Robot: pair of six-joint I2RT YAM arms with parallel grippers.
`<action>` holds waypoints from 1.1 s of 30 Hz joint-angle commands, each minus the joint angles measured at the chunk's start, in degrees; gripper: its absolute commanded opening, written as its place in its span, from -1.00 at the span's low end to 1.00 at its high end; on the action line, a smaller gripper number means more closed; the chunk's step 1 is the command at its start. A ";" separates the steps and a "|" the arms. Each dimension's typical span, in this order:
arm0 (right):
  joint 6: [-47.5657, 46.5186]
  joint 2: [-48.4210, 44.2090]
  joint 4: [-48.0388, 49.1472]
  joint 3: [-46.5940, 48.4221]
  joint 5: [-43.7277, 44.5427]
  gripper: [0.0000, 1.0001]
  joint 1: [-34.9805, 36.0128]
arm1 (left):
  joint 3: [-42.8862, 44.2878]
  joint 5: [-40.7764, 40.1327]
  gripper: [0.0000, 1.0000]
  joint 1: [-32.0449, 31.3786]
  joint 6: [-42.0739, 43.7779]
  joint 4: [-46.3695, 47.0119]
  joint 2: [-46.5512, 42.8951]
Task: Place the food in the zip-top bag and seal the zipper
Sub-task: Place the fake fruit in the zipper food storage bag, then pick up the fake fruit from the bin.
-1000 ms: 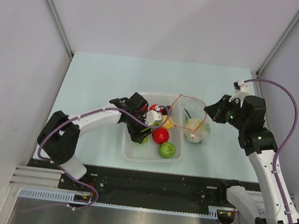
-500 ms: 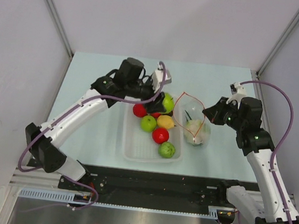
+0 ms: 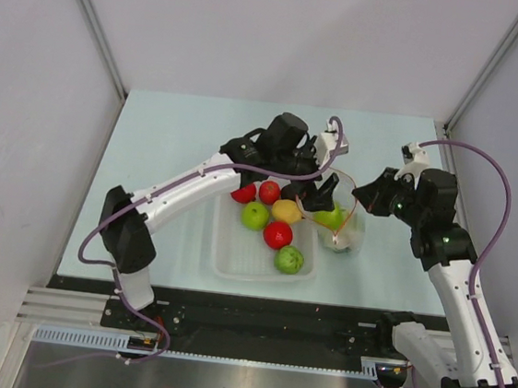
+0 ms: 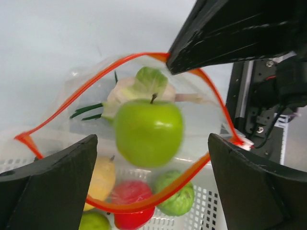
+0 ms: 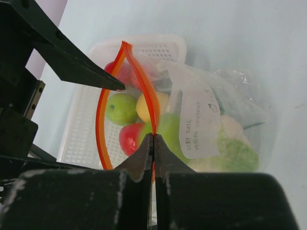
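Note:
The clear zip-top bag (image 3: pixel 346 229) stands open right of the basket, its red zipper (image 4: pixel 86 95) spread in a wide loop. My left gripper (image 3: pixel 320 200) hovers over the mouth, open, its fingers (image 4: pixel 53 187) wide apart. A green apple (image 4: pixel 148 132), blurred, is loose between them, over the mouth. Cabbage (image 4: pixel 146 80) and green onions (image 4: pixel 88 111) lie inside the bag. My right gripper (image 3: pixel 361 194) is shut on the zipper (image 5: pixel 153 120) at the mouth's right side and holds it up.
The white perforated basket (image 3: pixel 234 258) left of the bag holds red fruits (image 3: pixel 278 235), a lemon (image 3: pixel 285 211), a green apple (image 3: pixel 256 215) and a bumpy green fruit (image 3: pixel 289 259). The left arm (image 3: pixel 195 183) reaches across the basket. White walls enclose the table.
My left arm carried the green apple from the basket rightwards to the bag's mouth and opened; the apple has left its fingers. My right gripper has kept hold of the zipper.

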 commanded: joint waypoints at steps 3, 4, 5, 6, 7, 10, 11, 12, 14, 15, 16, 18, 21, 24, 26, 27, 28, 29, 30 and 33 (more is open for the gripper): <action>0.59 -0.20 3.21 0.26 -1.36 -1.00 -1.08 | 0.27 -5.06 0.99 3.01 0.41 0.52 -6.78; 0.59 -0.11 3.21 0.17 -1.36 -1.00 -1.60 | -0.78 -4.98 0.99 4.33 0.32 1.13 -8.62; 0.59 -0.03 3.30 0.26 -1.36 -1.00 -1.87 | -3.49 -5.06 0.99 5.65 -0.64 1.65 -9.42; 0.77 -0.03 3.21 0.17 -1.62 -1.00 -2.22 | -4.73 -5.67 1.00 8.28 -0.99 2.01 -10.13; 0.86 -0.03 3.30 0.17 -1.71 -1.00 -2.74 | -6.75 -6.99 0.99 9.43 -0.82 1.84 -10.74; 0.77 -0.20 3.38 0.17 -1.97 -1.00 -3.19 | -10.61 -8.57 0.91 13.48 1.27 -0.18 -10.57; 0.68 -0.29 3.30 0.26 -2.14 -1.00 -3.36 | -11.68 -8.84 0.88 14.27 2.25 -0.80 -10.48; 0.59 -0.38 3.30 0.17 -2.32 -1.00 -3.45 | -12.65 -9.19 0.81 15.24 3.30 -1.41 -10.14; 0.51 -0.38 3.04 0.17 -2.32 -1.00 -3.45 | -16.33 -10.33 0.77 15.51 7.34 -2.91 -9.78; 0.42 -0.29 2.95 0.17 -2.41 -1.00 -3.54 | -17.83 -10.77 0.78 15.51 8.48 -3.00 -9.61; 0.68 -0.20 2.95 0.17 -2.41 -1.00 -3.63 | -20.54 -11.47 0.78 15.51 9.71 -2.65 -9.34; 0.94 0.15 2.95 0.26 -2.23 -1.00 -3.71 | -22.93 -14.55 0.79 15.69 9.99 -0.29 -8.73; 1.12 0.06 3.12 0.26 -2.15 -1.00 -3.63 | -26.19 -19.47 0.81 15.77 10.17 4.19 -8.55; 1.03 -0.03 2.95 0.26 -2.15 -1.00 -3.71 | -26.02 -21.50 0.78 15.77 10.78 5.00 -6.98; 0.95 -0.03 2.51 0.26 -1.97 -1.00 -3.72 | -25.66 -20.80 0.74 15.77 10.69 5.35 -6.36; 1.03 -0.03 2.68 0.26 -1.88 -1.00 -3.80 | -25.58 -18.97 0.71 15.69 10.78 5.61 -5.74; 1.03 0.06 2.60 0.26 -1.88 -1.00 -3.80 | -25.05 -18.17 0.68 15.69 10.61 5.79 -5.30; 1.03 0.15 2.68 0.17 -1.97 -1.00 -3.72 | -24.70 -17.03 0.65 15.60 10.26 5.96 -4.86; 1.03 0.15 2.68 0.26 -1.88 -1.00 -3.72 | -24.26 -15.80 0.64 15.60 9.56 6.49 -4.34; 1.03 0.32 2.51 0.17 -1.79 -1.00 -3.72 | -22.15 -15.52 0.64 14.98 7.89 7.89 -1.35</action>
